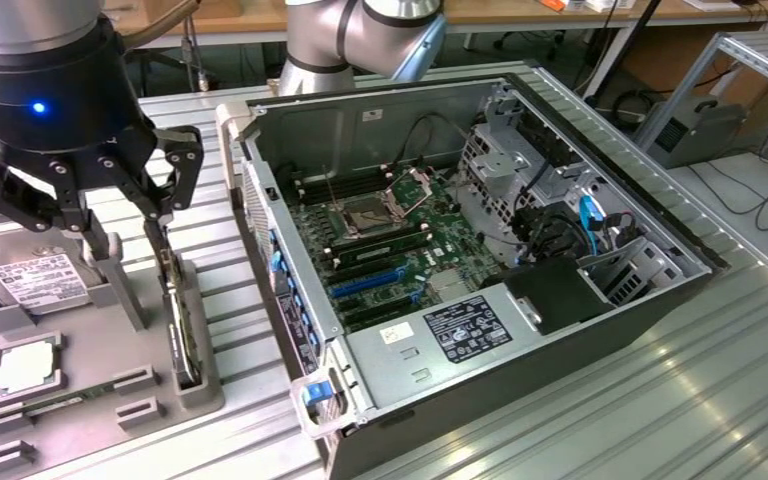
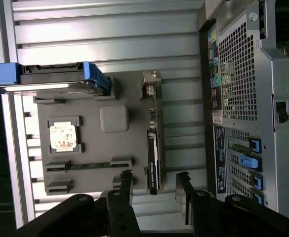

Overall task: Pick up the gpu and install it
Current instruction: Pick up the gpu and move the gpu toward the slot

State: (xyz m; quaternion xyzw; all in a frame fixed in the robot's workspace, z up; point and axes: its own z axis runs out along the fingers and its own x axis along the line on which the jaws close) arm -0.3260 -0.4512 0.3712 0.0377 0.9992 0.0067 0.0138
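Gripper (image 1: 128, 235) (image 2: 154, 180) hangs over the grey fixture tray (image 1: 91, 420) at the exterior view's left, on the slatted metal table (image 1: 598, 400). The open computer case (image 1: 678, 250) stands just beside the tray, on the exterior view's right.

The gpu (image 1: 187, 335) (image 2: 153, 158) stands on its long edge in a slot along the tray's case-side edge.
- Exterior view: the card reads as a thin dark strip running near to far, with the gripper above its far end.
- Wrist view: the card is seen edge-on from above, and its silver bracket (image 2: 151, 84) is at the end away from the fingers.

Hand state, from the wrist view: the two black fingers (image 2: 124, 190) are spread apart, one on each side of the card's end. There is a gap on both sides and nothing is clamped. How far the tips reach below the card's top edge I cannot tell.

Other parts on the tray:
- A hard drive (image 1: 31, 275) lies at the far left; the wrist view adds blue rails on its sides.
- A processor chip (image 1: 24, 368) lies nearer.
- A narrow green memory stick (image 2: 87, 165) is plain in the wrist view.
- A grey post (image 2: 114, 118) stands mid-tray.

The exterior view looks into the case, showing the motherboard (image 1: 384, 240) with blue slots. The wrist view gives the case's perforated rear panel (image 2: 238, 74) and blue slot latches (image 2: 248, 160).
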